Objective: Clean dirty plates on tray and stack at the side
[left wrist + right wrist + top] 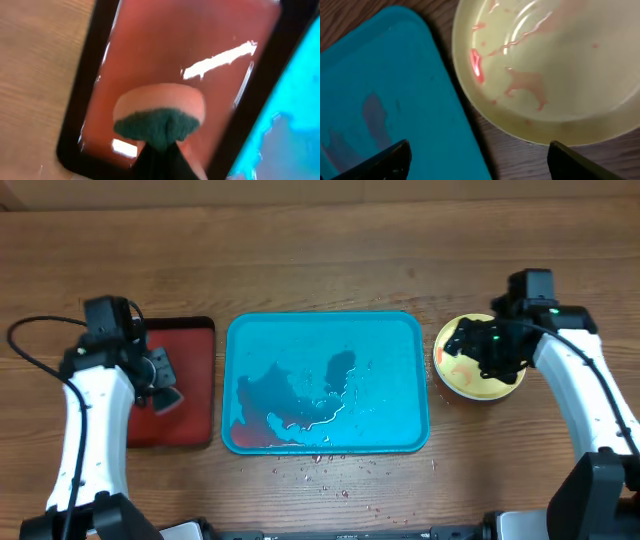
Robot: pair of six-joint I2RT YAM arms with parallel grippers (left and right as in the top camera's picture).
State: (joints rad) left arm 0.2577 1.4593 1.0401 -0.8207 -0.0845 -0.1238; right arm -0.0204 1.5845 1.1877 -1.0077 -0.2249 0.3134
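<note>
The turquoise tray (400, 340) lies mid-table, wet, with puddles and a red sauce smear at its front left; its corner shows in the right wrist view (380, 90). A yellow-green plate (470, 385) with red smears sits on the table right of the tray, also in the right wrist view (560, 65). The light blue and white plates do not show. My right gripper (487, 348) is open and empty above the plate's left edge, fingers spread (480, 165). My left gripper (163, 385) is shut on a pink and green sponge (160, 112) over the dark red tray.
The narrow dark red tray (195, 340) lies left of the turquoise tray, its glossy floor in the left wrist view (165, 45). Small red crumbs and drops (330, 465) are scattered on the wood in front of the turquoise tray.
</note>
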